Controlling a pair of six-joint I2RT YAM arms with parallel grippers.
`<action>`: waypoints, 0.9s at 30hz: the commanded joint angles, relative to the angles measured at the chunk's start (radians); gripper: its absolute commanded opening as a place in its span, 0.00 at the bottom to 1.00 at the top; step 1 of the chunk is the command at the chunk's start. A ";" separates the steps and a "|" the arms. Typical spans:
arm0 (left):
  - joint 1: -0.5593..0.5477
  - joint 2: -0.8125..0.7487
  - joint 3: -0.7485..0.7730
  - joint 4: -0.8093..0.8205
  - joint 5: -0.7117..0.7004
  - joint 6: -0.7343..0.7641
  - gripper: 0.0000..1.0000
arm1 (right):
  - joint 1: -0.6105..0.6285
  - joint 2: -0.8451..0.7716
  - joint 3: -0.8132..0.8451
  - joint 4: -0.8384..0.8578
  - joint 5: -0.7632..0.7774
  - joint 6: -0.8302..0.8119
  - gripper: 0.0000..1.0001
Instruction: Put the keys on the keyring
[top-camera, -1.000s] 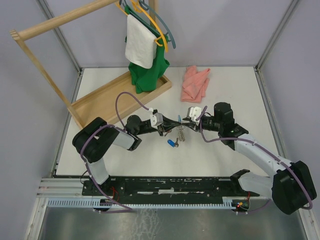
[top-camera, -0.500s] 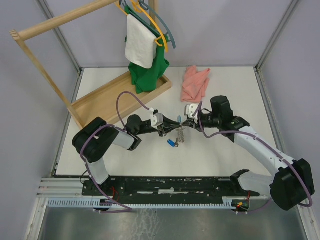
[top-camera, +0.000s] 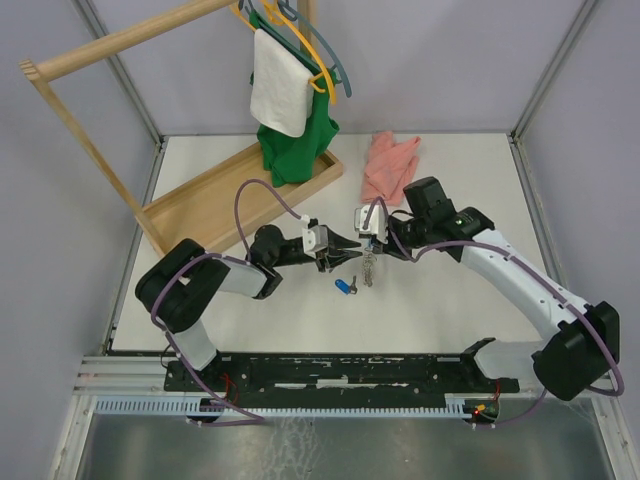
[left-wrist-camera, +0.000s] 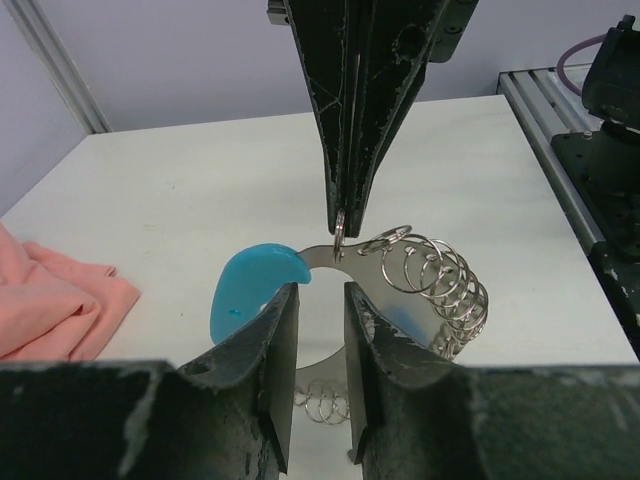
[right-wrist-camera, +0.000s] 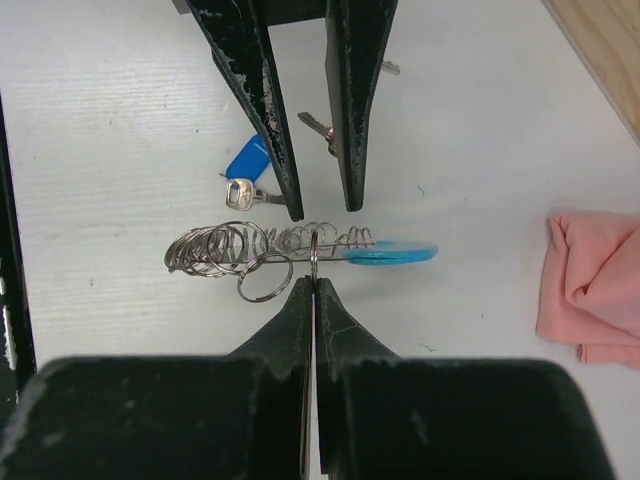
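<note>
Between the two grippers at mid-table, the keyring (right-wrist-camera: 290, 240), a loop of silvery coiled metal with a thick bright blue curved section, is pinched by one thin wire turn in the right gripper (right-wrist-camera: 314, 288), whose black jaws are pressed fully together on it. I cannot tell from my screens whether the coil clears the white table (right-wrist-camera: 120, 120) or brushes it. Its long axis runs crosswise to the line between the arms. The blue end points away from the bases, toward the crumpled pink cloth (right-wrist-camera: 590, 285) at the far side, and the bunched silver coils point back toward the near edge. A small split ring (right-wrist-camera: 265, 280) dangles from the coil just beside the right fingertips. The left gripper (right-wrist-camera: 322, 208) faces the loop from the other side, jaws parted with nothing between them, tips just short of the coil and not touching.

I judge the task barely begun, as no key shows on the loop. The blue-tagged key (right-wrist-camera: 246, 168), a tiny silver key with an oblong blue plastic label, lies flat on the table near the coil end but apart from it. A second small silver key (right-wrist-camera: 318, 128) lies close by, partly hidden by the left fingers, its tag unseen. A red-tagged key I cannot find in any view. What remains is to pick up each key and thread it on.
</note>
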 joint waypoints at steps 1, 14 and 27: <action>-0.007 -0.026 0.047 0.017 0.038 0.029 0.32 | 0.033 0.039 0.110 -0.129 0.087 -0.049 0.01; -0.047 0.034 0.082 0.043 0.048 -0.002 0.32 | 0.084 0.111 0.169 -0.168 0.162 -0.047 0.01; -0.047 0.039 0.086 -0.068 0.016 0.075 0.20 | 0.089 0.100 0.158 -0.139 0.165 -0.048 0.01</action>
